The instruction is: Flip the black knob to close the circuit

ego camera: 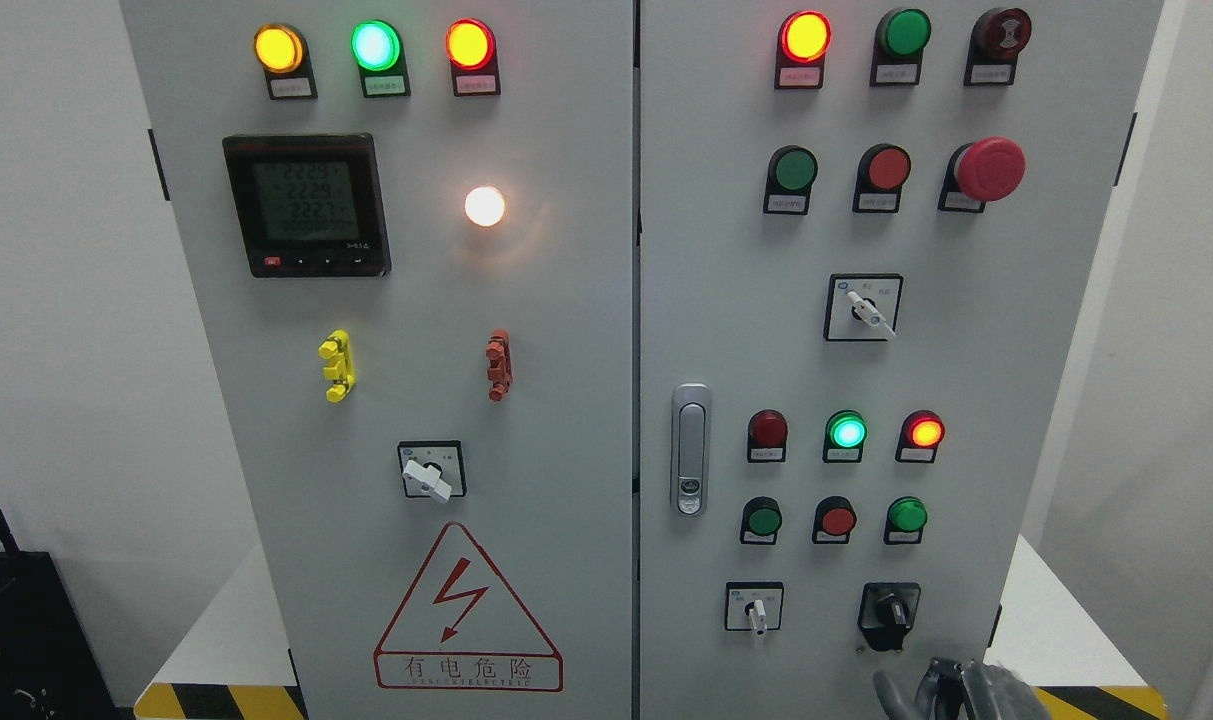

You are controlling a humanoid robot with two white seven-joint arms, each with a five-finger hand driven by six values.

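The black knob [890, 612] sits at the lower right of the right cabinet door, on a black square base, its handle pointing roughly straight down. My right hand [951, 690], in a grey glove, enters at the bottom edge just below and slightly right of the knob. Only its top shows, and it is not touching the knob. My left hand is out of view.
A white selector switch [756, 610] sits left of the knob. Three push buttons, including a green button [906, 516], run above it. A door latch [690, 450] sits on the right door's left edge. The left door carries a meter [306, 205] and a warning triangle [466, 615].
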